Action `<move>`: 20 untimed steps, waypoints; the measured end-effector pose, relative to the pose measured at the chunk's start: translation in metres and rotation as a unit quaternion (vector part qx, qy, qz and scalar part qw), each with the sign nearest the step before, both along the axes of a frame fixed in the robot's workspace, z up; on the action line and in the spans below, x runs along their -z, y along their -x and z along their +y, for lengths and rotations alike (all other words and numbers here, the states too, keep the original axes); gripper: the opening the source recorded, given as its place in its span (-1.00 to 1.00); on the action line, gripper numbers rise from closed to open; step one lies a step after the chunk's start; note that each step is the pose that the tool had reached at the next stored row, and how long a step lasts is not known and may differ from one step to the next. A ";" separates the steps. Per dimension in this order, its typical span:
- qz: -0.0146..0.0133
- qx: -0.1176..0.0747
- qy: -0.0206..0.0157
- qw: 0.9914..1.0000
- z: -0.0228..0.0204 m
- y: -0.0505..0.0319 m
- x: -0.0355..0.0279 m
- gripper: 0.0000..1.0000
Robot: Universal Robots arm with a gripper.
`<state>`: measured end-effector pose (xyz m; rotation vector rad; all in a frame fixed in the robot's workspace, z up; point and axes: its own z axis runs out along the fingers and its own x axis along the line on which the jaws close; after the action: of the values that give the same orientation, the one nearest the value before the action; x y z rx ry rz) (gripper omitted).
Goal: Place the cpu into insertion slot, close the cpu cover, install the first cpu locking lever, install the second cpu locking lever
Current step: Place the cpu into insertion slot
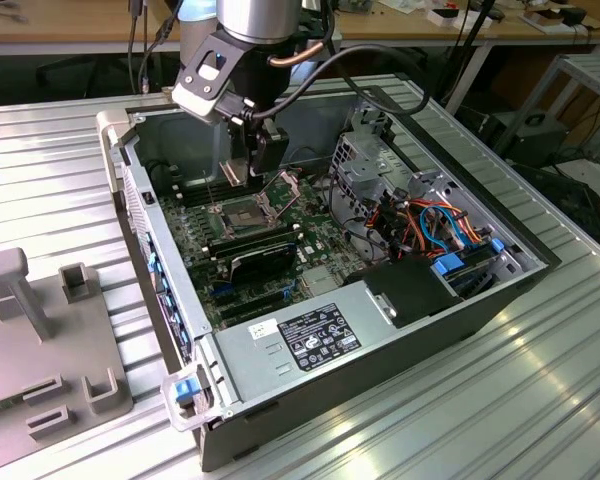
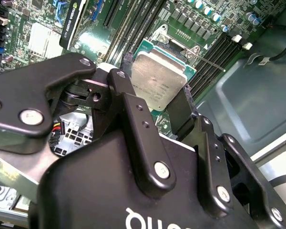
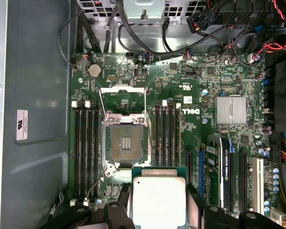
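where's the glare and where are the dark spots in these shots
First wrist view: the silvery-grey square cpu gripped by the black tool glares nearly white, while the square black insertion slot is evenly lit. Second wrist view: soft sheen on the cpu. Exterior view: the ribbed metal table shines brightly; inside the dark computer case it is dimmer.

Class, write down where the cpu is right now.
In the first wrist view the cpu is clamped in the gripper, above the board, near the empty insertion slot.

cpu [image 2: 159, 81] edges partly hidden behind the hand [image 2: 152, 93], arm [image 1: 260, 15] cut off by exterior view's top edge
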<state>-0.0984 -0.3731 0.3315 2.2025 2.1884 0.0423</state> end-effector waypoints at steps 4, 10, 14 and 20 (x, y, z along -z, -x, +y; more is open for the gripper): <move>0.000 0.000 0.000 1.000 0.0024 -0.0011 0.0016 0.09; 0.000 0.000 0.000 1.000 0.0047 -0.0019 0.0071 0.09; 0.000 0.000 0.000 1.000 0.0058 -0.0045 0.0112 0.09; 0.000 0.000 0.000 1.000 0.0139 -0.0127 0.0243 0.09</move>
<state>-0.0857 -0.3592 0.3072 2.2027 2.1881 0.0417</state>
